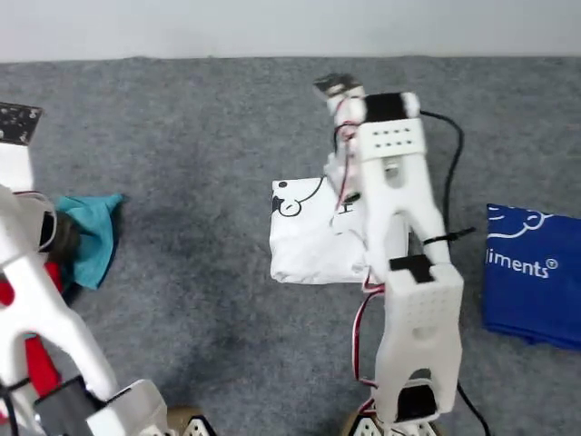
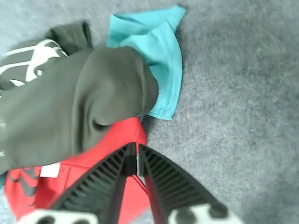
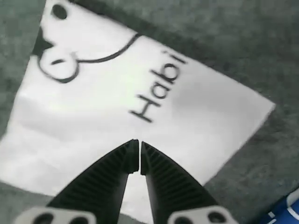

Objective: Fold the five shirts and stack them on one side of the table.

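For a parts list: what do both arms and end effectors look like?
The left arm and right arm are white plastic with black motors; red and black cables run along the right one. The left end effector and right end effector have black ribbed fingers.

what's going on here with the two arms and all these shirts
Two robot arms are partway through a shirt-folding job on a grey table. The right claw, fingers together, sits just over a white shirt lying folded mid-table. A folded blue shirt lies farther to its right. The left claw, also shut, is over a loose heap: a dark shirt draped across a red shirt and a teal shirt, none of them folded yet.
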`<state>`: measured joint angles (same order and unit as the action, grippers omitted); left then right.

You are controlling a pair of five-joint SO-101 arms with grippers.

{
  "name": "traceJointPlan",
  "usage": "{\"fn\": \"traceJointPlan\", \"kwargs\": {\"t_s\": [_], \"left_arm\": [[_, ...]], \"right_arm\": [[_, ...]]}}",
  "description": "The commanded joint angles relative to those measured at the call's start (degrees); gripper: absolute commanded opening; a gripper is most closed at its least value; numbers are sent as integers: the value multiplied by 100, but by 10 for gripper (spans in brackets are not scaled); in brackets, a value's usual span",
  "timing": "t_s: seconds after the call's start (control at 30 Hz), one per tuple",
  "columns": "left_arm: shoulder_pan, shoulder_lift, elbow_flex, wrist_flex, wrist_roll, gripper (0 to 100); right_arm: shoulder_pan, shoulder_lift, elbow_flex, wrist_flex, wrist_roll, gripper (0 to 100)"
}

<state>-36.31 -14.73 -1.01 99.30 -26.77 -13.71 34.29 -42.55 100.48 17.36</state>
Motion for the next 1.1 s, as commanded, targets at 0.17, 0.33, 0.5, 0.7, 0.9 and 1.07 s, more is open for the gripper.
{"fn": "traceJointPlan", "kwargs": {"t_s": [0.17, 0.33, 0.5, 0.7, 0.9, 1.07], "left_arm": [[-141, -826, 40, 123, -44, 14], [-738, -809, 347, 114, -70, 14], [-1125, -800, 409, 114, -70, 14], [-1143, -782, 409, 114, -79, 14], [-1143, -774, 409, 105, -404, 14], [-1152, -818, 400, 105, -448, 14]], "right_arm": [[-1358, -1209, 1099, 242, -334, 9], [-1912, -1130, 1662, 215, -369, 9], [-1956, -479, 2171, -593, -369, 9], [-2211, 171, 2215, -910, -334, 9], [-2035, -462, 1697, -198, -316, 9], [-1279, -1121, 1582, 127, -308, 9]]}}
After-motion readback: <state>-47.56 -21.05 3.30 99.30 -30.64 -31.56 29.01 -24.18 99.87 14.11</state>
